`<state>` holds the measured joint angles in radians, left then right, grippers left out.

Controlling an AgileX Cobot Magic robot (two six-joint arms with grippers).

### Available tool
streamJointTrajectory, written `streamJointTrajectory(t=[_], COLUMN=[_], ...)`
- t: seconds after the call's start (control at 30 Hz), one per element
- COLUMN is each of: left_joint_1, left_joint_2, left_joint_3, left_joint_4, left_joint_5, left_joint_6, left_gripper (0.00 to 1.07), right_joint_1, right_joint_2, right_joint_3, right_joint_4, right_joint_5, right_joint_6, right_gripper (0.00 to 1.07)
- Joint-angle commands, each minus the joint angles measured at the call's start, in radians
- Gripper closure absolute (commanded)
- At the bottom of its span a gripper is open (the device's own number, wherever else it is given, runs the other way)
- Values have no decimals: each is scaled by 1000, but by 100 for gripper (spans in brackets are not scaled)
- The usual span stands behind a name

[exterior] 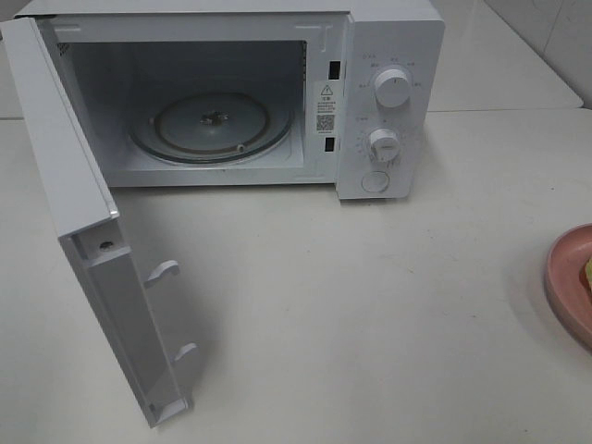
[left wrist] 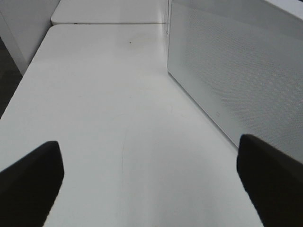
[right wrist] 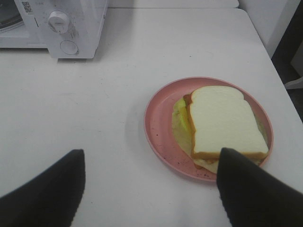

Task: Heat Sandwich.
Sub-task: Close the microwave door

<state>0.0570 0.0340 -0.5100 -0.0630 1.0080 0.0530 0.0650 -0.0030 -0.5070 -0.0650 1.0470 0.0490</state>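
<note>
The overhead view shows the microwave (exterior: 231,92) with its door (exterior: 88,231) swung open and only the plate (exterior: 566,282) edge. The right wrist view shows the whole sandwich (right wrist: 222,124) on that plate, with the right gripper (right wrist: 151,189) spread and empty above the table (right wrist: 94,123). The left gripper (left wrist: 151,182) is spread, empty, beside the door.

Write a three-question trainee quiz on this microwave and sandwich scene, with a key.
1. True or false: the microwave door stands open.
2. What lies inside the microwave? A) sandwich B) bare glass turntable C) cup
3. Fill in: the sandwich lies on a pink ____.

Key: 1 true; 2 B; 3 plate. Both the left gripper and right gripper are open and hold nothing.
</note>
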Motion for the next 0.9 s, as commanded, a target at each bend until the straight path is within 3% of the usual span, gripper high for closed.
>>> streamJointTrajectory(t=[0.03, 0.27, 0.37, 0.4, 0.5, 0.6, 0.63, 0.67, 0.9], left_joint_1=[-7, -7, -7, -7, -7, -7, -7, -7, -7], left_joint_2=[47, 157, 237, 237, 298, 325, 358, 377, 481], left_joint_3=[-11, -13, -11, -11, -9, 1, 18, 28, 92], left_joint_4=[5, 9, 17, 17, 18, 19, 24, 26, 40], left_joint_5=[-32, -125, -182, -182, -277, -334, -384, -409, -597], left_joint_6=[2, 2, 4, 4, 4, 4, 4, 4, 5], left_gripper=[24, 45, 63, 63, 81, 90, 101, 105, 107], right_joint_1=[-7, -7, -7, -7, -7, -7, -7, -7, -7], right_joint_2=[-28, -28, -28, -28, -28, -28, -28, -28, -28], right_joint_3=[1, 1, 1, 1, 1, 1, 1, 1, 1], right_joint_4=[2, 2, 2, 2, 2, 2, 2, 2, 2], right_joint_5=[-11, -11, -11, -11, -11, -11, -11, -11, -11], right_joint_6=[-8, -8, -8, -8, -8, -8, -8, -8, -8], right_gripper=[33, 33, 33, 33, 33, 33, 33, 33, 33])
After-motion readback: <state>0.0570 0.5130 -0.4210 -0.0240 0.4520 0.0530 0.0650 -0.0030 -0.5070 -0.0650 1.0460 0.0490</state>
